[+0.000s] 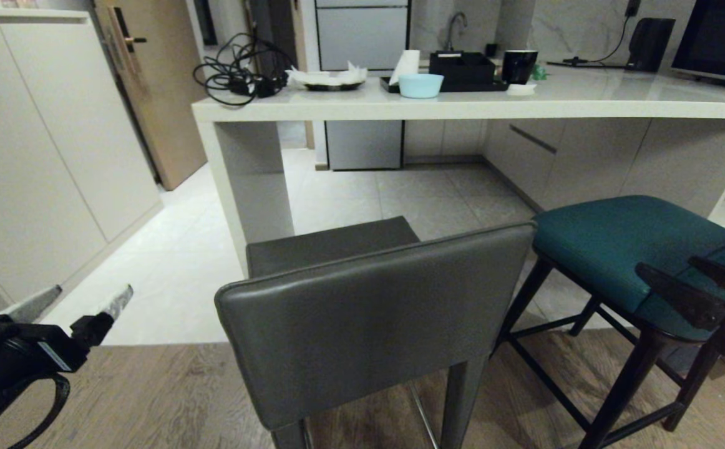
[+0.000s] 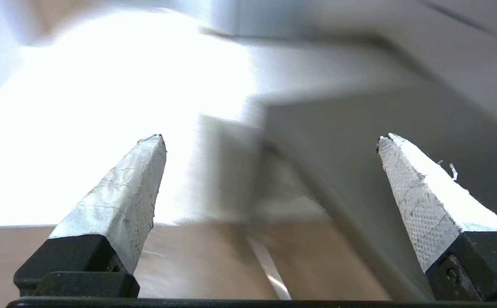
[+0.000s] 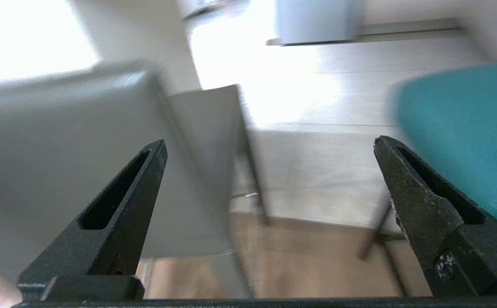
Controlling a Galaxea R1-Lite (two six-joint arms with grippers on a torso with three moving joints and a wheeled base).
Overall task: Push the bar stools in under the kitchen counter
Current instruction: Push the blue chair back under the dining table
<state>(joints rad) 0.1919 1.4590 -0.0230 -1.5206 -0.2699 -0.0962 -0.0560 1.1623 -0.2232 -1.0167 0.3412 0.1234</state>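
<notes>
Grey stool (image 1: 362,324) stands nearest, its flat backrest facing the robot, seat short of the bench (image 1: 475,103); teal stool (image 1: 624,246) sits just beside it, also out. Left gripper (image 1: 85,302) and right gripper (image 1: 681,280) both hang spread and empty. Approach looks underway; next, press a backrest forward toward the bench.

Home kitchen: stone counter (image 1: 587,100), sink tap (image 1: 455,28), bar stools (image 1: 362,312)

Teal stool (image 1: 618,243) cut off at the right edge — wrist views blurred.
</notes>
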